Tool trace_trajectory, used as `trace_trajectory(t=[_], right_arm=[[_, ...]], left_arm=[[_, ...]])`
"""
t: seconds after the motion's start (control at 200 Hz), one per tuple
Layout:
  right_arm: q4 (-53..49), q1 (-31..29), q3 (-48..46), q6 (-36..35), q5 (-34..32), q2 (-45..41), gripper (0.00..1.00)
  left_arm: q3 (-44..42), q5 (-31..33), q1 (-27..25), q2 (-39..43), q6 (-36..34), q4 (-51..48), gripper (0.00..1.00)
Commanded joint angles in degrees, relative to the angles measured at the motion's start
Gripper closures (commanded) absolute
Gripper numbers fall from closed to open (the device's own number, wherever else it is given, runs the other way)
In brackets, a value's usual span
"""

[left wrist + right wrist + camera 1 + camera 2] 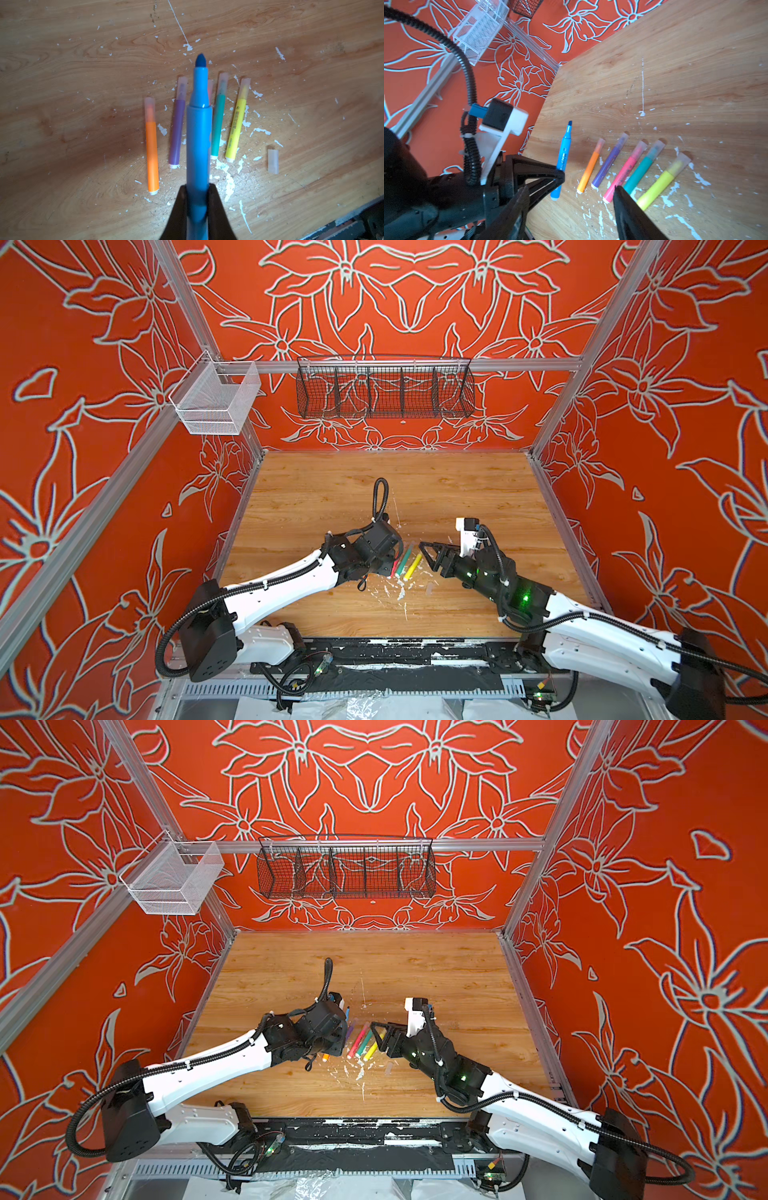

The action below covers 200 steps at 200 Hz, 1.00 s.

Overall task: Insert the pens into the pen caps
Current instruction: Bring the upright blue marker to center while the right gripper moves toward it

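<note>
Table [62, 62]: wood, paint-flecked.
Left fingers [217, 214]: clamped on the blue pen [198, 128], bare tip toward 12 o'clock in a top view.
Right fingers [629, 209]: spread wide, empty.
Capped pens [176, 133]: five (already finished), in a row.
Pen cap [389, 1068]: loose on the table, about 5 o'clock of the right fingers, nearer that arm, axis roughly 12-to-6.

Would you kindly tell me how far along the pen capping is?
Capped already: orange, purple, pink, green, yellow. In hand: the left gripper clamps the uncapped blue pen. Left: fitting the one loose cap lying near yellow; the right gripper is open and empty.
</note>
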<state>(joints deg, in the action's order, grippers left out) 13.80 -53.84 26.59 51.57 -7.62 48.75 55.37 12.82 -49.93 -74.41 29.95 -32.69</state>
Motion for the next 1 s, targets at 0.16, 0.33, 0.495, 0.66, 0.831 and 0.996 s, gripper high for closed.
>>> trace_trajectory(t=[0.16, 0.33, 0.495, 0.66, 0.831, 0.996], right_arm=[[8.39, -2.26, -0.67, 3.01, -0.73, 4.31, 0.34], [10.40, -3.11, 0.12, 3.18, -1.17, 7.80, 0.38], [11.79, -3.28, 1.08, 3.87, -1.28, 11.82, 0.38], [13.09, -3.28, 2.17, 4.15, -1.81, 15.54, 0.38], [14.17, -3.28, 3.49, 4.36, -3.02, 18.57, 0.45], [15.84, -3.24, 4.76, 4.51, -2.77, 21.74, 0.47]], left_arm=[[-0.77, -0.60, -2.61, 0.41, -2.53, 3.67, 1.00], [-1.05, -1.21, -3.39, 0.26, -3.05, 4.43, 1.00], [-1.37, -1.22, -4.32, 0.22, -3.47, 5.41, 1.00], [-1.41, -1.29, -5.64, 1.36, -4.30, 6.03, 1.00], [-2.09, -1.91, -7.40, 2.67, -5.57, 6.91, 1.00], [-2.51, -1.66, -8.77, 3.35, -6.20, 7.36, 1.00]])
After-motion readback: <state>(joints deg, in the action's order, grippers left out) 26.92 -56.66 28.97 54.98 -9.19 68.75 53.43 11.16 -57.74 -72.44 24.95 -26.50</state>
